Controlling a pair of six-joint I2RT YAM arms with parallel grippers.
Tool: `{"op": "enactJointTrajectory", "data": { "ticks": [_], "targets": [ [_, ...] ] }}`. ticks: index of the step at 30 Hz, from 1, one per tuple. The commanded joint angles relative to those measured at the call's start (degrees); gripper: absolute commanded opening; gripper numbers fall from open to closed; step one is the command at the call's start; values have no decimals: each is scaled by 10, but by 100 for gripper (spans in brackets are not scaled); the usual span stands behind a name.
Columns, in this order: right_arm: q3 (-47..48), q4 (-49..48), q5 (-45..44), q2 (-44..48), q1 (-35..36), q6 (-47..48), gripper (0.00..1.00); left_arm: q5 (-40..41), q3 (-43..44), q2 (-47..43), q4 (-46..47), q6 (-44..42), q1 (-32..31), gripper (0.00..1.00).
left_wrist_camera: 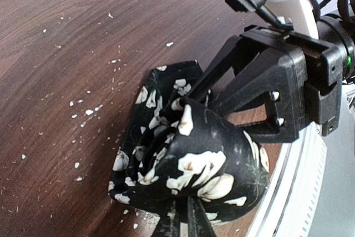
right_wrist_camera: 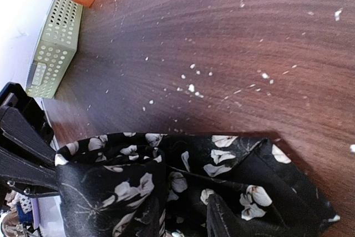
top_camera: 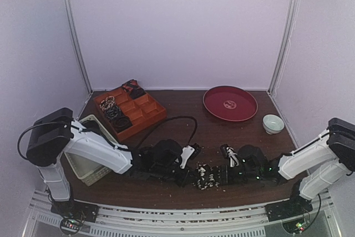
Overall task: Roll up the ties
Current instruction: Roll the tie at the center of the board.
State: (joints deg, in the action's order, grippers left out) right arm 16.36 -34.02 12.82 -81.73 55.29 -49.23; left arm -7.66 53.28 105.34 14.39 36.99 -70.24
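A black tie with white flowers (top_camera: 202, 177) lies bunched on the dark wooden table near its front edge, between my two grippers. My left gripper (top_camera: 187, 176) comes in from the left. In the left wrist view its fingers (left_wrist_camera: 191, 221) are shut on the tie (left_wrist_camera: 194, 162), which bulges above them. My right gripper (top_camera: 218, 176) comes in from the right, and its fingers (left_wrist_camera: 222, 76) run into the same bundle. In the right wrist view the tie (right_wrist_camera: 166, 176) partly covers the jaws and more than one finger (right_wrist_camera: 222, 219) shows. Beads, black coiled cords and a patterned cloth sit in the orange tray.
The orange compartmented tray (top_camera: 145, 116) stands at the back left, and a white slatted basket (top_camera: 89, 167) lies under my left arm. A red plate (top_camera: 230, 102) and a small bowl (top_camera: 273, 123) are at the back right. A black cable (top_camera: 183, 119) loops mid-table. White crumbs dot the wood.
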Motion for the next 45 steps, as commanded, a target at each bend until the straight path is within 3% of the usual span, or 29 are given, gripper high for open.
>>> {"op": "enactJointTrajectory", "data": {
  "ticks": [1, 18, 25, 33, 36, 40, 45],
  "targets": [
    [13, 60, -63, 32, 1, 30, 32, 4, 18, 9, 3, -4, -4, 11],
    [26, 185, -135, 166, -13, 65, 42, 10, 49, 18, -15, -15, -4, 14],
    [26, 148, -46, 188, -16, 53, 55, 19, 61, 24, -14, -18, -4, 14],
    [15, 107, 8, 150, -16, 38, 61, 13, 80, 47, -11, -21, -4, 16],
    [21, 129, -3, 135, -16, 42, 59, 11, 91, 55, -12, -23, -4, 16],
    [11, 148, -39, 130, -17, 53, 48, 29, 88, 44, -23, -13, -3, 18],
    [-17, 142, -47, 121, -31, 60, 42, 41, 27, 7, 13, 19, 8, 34]
  ]
}}
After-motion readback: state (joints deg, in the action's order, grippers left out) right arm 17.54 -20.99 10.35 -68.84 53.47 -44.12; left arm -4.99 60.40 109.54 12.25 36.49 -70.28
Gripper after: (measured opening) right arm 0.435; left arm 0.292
